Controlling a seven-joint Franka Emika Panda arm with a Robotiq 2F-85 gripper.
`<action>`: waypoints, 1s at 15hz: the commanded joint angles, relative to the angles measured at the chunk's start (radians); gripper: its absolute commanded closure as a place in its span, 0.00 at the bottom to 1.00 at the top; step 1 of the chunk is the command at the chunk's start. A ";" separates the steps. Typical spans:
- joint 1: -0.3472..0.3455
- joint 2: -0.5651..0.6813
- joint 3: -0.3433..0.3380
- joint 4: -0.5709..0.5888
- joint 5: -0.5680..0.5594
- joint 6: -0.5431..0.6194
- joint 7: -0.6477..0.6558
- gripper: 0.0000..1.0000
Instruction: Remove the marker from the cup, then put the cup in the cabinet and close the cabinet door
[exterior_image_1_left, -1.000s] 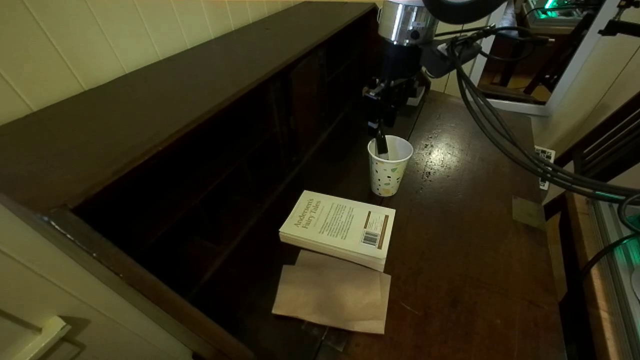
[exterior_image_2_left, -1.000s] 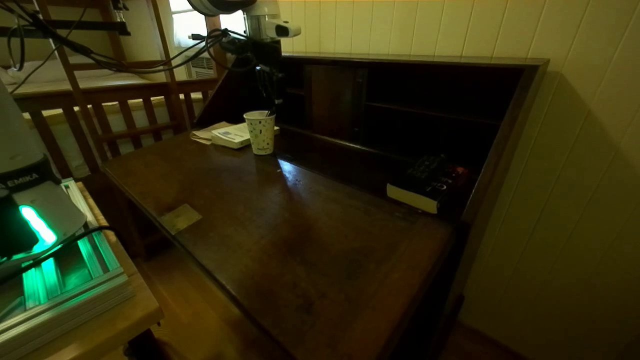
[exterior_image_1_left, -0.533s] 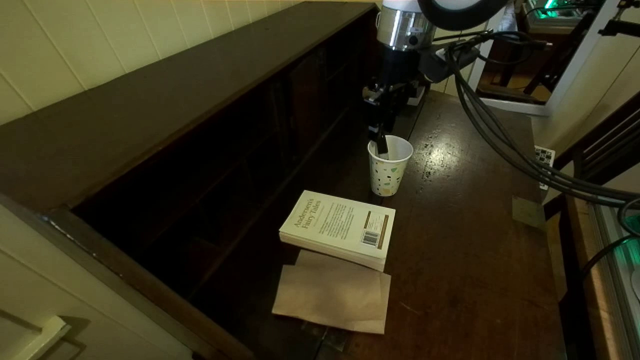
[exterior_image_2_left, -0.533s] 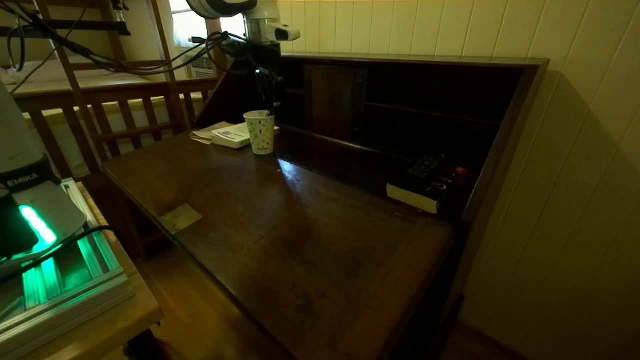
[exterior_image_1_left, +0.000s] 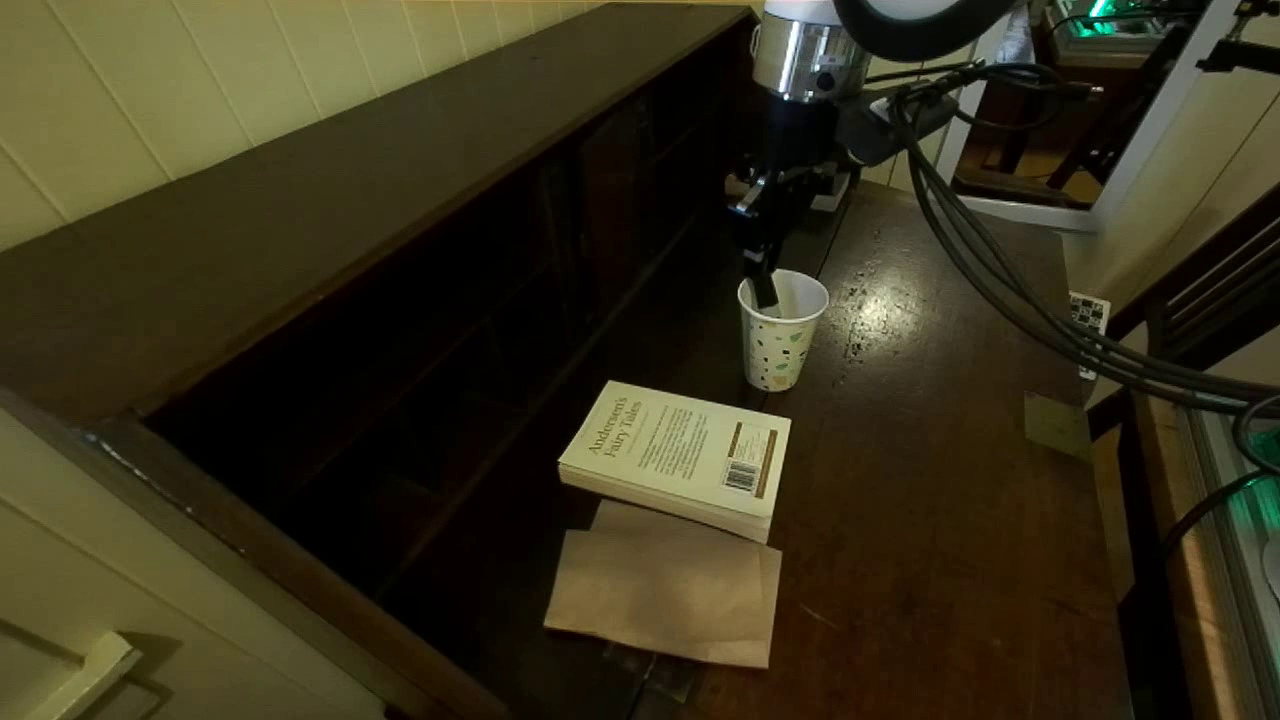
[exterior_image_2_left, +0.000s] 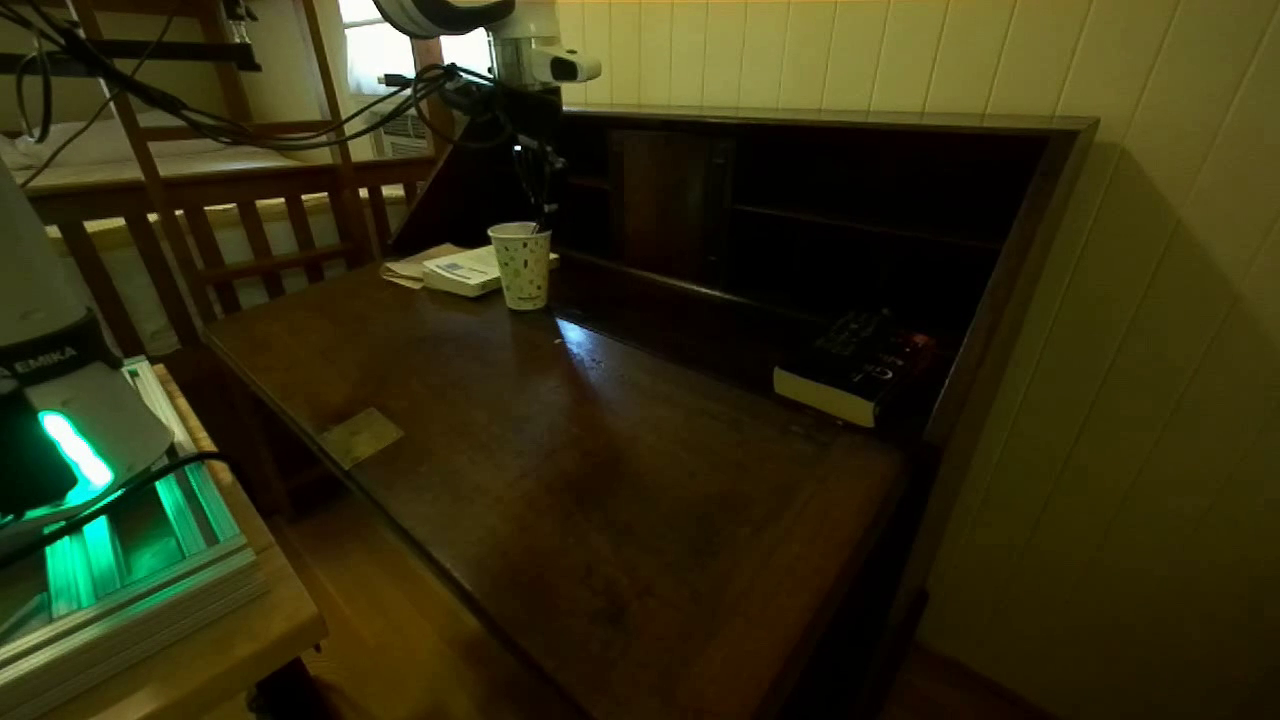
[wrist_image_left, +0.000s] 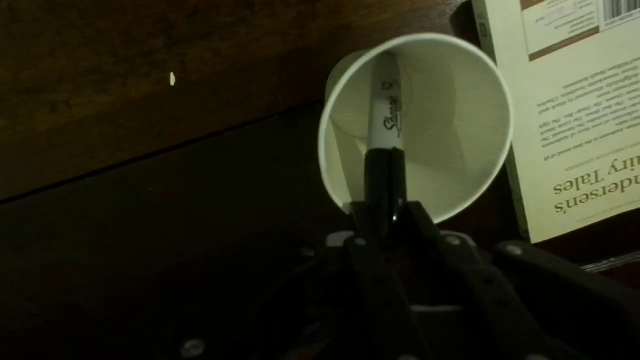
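Observation:
The white cup (exterior_image_1_left: 782, 350) with coloured specks stands upright on the desk in both exterior views (exterior_image_2_left: 521, 268). The wrist view looks down into the cup (wrist_image_left: 460, 115). The marker (wrist_image_left: 385, 122), grey-white with a black cap, leans inside the cup with its cap up at the rim. It also shows as a dark stick in an exterior view (exterior_image_1_left: 764, 291). My gripper (wrist_image_left: 386, 215) is above the rim, its fingertips closed around the marker's cap. It also shows in an exterior view (exterior_image_1_left: 758, 262). The dark brown cabinet (exterior_image_1_left: 350, 200) runs along the wall, with open compartments and a brown panel (exterior_image_2_left: 670, 190).
A white book (exterior_image_1_left: 680, 450) lies beside the cup, and a brown paper piece (exterior_image_1_left: 665, 590) lies past it. A thick black book (exterior_image_2_left: 850, 370) lies at the cabinet's other end. Cables (exterior_image_1_left: 1000, 270) hang from the arm over the desk.
My gripper's fingers have come together on the marker's cap. The cup and the marker have shifted very slightly. The arm has lowered a little.

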 joint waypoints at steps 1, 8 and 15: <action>0.000 0.017 0.006 0.018 0.037 0.014 0.000 0.95; -0.001 0.003 0.007 0.018 0.080 0.035 -0.005 0.95; -0.005 -0.036 0.006 0.027 0.143 0.013 -0.032 0.95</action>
